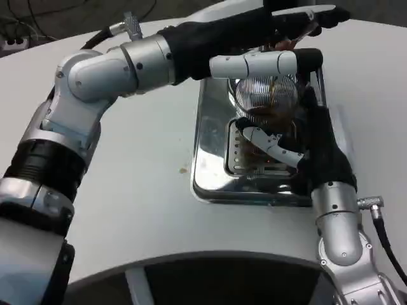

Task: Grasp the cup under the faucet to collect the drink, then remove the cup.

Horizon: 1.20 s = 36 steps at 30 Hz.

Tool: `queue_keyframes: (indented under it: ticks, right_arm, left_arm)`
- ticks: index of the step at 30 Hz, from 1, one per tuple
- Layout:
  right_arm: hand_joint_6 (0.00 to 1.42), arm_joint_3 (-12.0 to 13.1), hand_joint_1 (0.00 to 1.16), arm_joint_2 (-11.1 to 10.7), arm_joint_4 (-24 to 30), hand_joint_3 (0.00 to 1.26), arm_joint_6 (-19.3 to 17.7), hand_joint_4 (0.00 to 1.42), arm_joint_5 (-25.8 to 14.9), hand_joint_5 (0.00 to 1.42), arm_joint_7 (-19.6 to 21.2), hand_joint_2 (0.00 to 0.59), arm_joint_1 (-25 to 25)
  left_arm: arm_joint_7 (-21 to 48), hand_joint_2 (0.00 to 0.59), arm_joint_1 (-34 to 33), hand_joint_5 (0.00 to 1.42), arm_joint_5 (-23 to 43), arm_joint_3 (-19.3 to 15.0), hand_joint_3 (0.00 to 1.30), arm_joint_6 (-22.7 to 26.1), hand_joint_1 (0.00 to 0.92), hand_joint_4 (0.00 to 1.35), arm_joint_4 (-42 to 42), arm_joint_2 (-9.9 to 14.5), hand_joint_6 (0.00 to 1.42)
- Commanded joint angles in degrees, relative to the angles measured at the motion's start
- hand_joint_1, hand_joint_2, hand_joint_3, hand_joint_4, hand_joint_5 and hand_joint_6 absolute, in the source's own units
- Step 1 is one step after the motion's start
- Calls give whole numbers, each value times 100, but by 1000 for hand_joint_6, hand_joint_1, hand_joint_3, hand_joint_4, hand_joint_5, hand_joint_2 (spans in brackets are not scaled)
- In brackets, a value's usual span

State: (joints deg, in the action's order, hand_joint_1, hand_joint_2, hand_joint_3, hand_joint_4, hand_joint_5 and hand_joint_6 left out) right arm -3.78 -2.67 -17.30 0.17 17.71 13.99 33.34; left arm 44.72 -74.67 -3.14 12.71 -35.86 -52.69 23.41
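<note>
Head view is showing the right hand [289,149] reaching up from the lower right, its fingers open around the ribbed clear cup [266,98] that is sitting over the drip tray [213,171] at centre right on the white worktop [140,190]. Farther up, the left hand [280,38] is pressing on the faucet [292,43]; its fingers are too dark to tell.
</note>
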Motion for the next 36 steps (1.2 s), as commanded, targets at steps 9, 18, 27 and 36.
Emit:
queue_keyframes:
  ticks: [9, 18, 27, 36]
  right_arm:
    - [219, -243, 811, 281, -603, 70, 33, 116, 104, 207, 327, 201, 135]
    - [327, -307, 820, 448, -881, 217, 8, 285, 323, 349, 916, 224, 149]
    - [424, -381, 894, 601, -1036, 299, 67, 387, 533, 455, 1448, 246, 149]
    - [528, -449, 936, 766, -1178, 395, 189, 498, 759, 561, 1933, 273, 225]
  left_arm:
    - [210, 107, 140, 60, -341, 178, 88, 85, 0, 0, -126, 59, 42]
    - [211, 102, 152, 60, -333, 162, 88, 40, 0, 0, -161, 87, 42]
    - [222, 100, 204, 60, -325, 156, 88, -8, 0, 0, -155, 116, 42]
    - [145, 101, 304, 79, -87, -74, 22, -168, 0, 0, -48, 102, 69]
